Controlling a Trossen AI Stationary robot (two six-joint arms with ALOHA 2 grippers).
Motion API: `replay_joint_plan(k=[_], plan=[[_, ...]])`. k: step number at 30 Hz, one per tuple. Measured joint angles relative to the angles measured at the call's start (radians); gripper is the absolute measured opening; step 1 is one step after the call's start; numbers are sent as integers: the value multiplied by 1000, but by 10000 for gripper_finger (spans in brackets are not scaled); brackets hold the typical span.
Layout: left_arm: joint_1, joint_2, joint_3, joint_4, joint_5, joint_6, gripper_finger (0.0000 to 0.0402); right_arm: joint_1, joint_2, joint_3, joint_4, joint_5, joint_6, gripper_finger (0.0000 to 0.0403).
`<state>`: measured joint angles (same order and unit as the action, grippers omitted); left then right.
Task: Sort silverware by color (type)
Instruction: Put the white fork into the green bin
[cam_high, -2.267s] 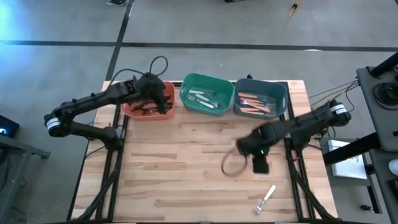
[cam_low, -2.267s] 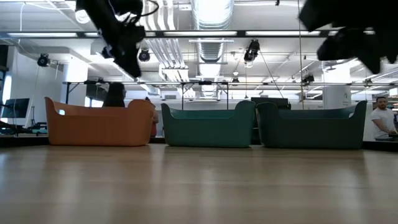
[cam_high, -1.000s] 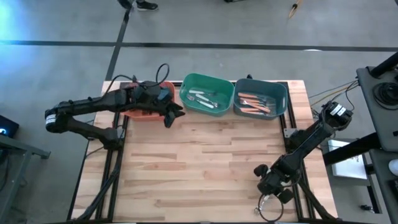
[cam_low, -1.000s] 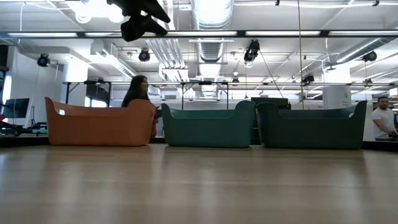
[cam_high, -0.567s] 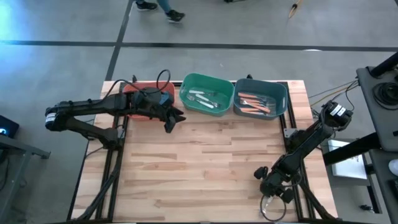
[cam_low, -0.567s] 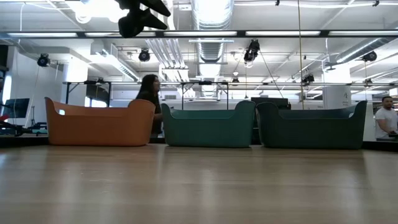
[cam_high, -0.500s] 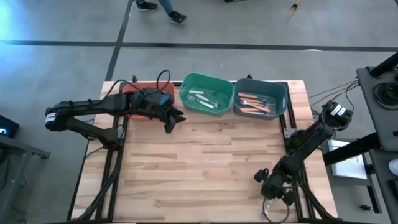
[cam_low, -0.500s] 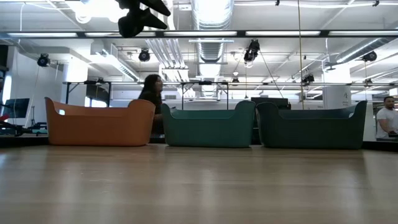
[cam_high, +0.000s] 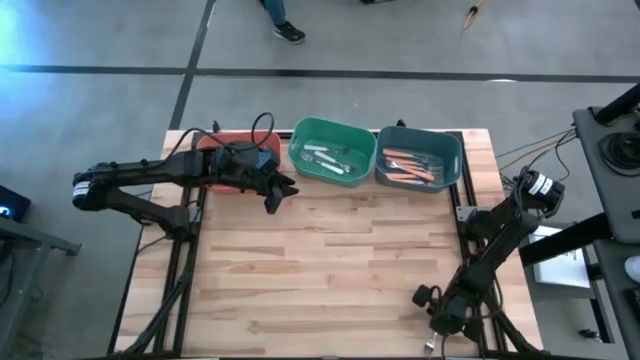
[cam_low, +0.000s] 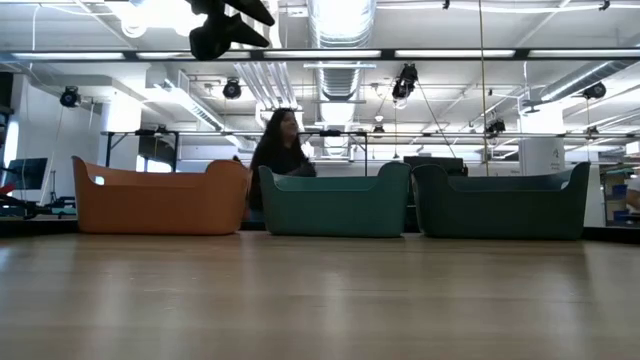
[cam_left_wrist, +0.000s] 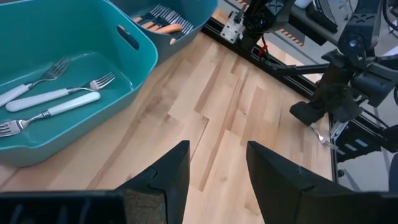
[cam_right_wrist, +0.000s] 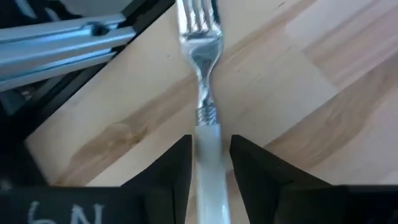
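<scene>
A white-handled fork (cam_right_wrist: 204, 93) lies flat on the wood at the table's near right corner. My right gripper (cam_high: 443, 318) is low over it and open. Its two fingers (cam_right_wrist: 173, 177) stand on either side of the white handle, and the tines point away from the wrist. My left gripper (cam_high: 276, 192) is open and empty. It hangs above the table just in front of the orange bin (cam_high: 228, 160), and it shows high up in the low view (cam_low: 225, 25). The green bin (cam_high: 332, 150) holds white-handled forks (cam_left_wrist: 59, 99). The teal bin (cam_high: 420, 157) holds orange-handled forks (cam_high: 405, 165). My right gripper comes down from above with its fingers along the fork's white handle (cam_right_wrist: 206, 146), one on each side, near the metal neck. The fork lies flat on the table. I cannot tell whether the fingers touch the handle.
The three bins stand in a row along the far edge. The table's metal frame rail (cam_right_wrist: 62, 37) runs close beside the fork's tines at the right edge. A person walks in the room behind the bins (cam_low: 280, 150). The wooden middle of the table (cam_high: 330, 260) is bare.
My right gripper has moved toward the table's near edge at the right corner and has come down over the white-handled fork. My left gripper has risen and moved from over the orange bin to just in front of it. A person has walked to the right behind the bins.
</scene>
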<state>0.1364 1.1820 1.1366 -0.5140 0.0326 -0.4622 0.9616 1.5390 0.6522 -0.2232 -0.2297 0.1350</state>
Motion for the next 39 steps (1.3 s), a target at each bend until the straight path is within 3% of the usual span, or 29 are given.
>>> replay_joint_plan(k=[9,13,22,25,31,34,39], plan=[[1,0,0,2,-25,-10,141,-6,101,44,3,74,40,32],[1,-1,0,2,-25,-16,141,-9,100,51,9,83,80,30],[1,-84,0,1,-24,-47,141,-81,-130,41,-79,124,113,2],[1,-130,0,-3,-24,-34,141,-143,-222,47,-123,190,110,3],[1,-215,1,-22,-24,28,141,-325,-307,44,-168,223,50,6],[1,-249,1,-37,-24,52,141,-402,-307,46,-170,135,69,7],[1,-294,1,-75,-24,76,141,-404,-222,46,-167,22,84,8]])
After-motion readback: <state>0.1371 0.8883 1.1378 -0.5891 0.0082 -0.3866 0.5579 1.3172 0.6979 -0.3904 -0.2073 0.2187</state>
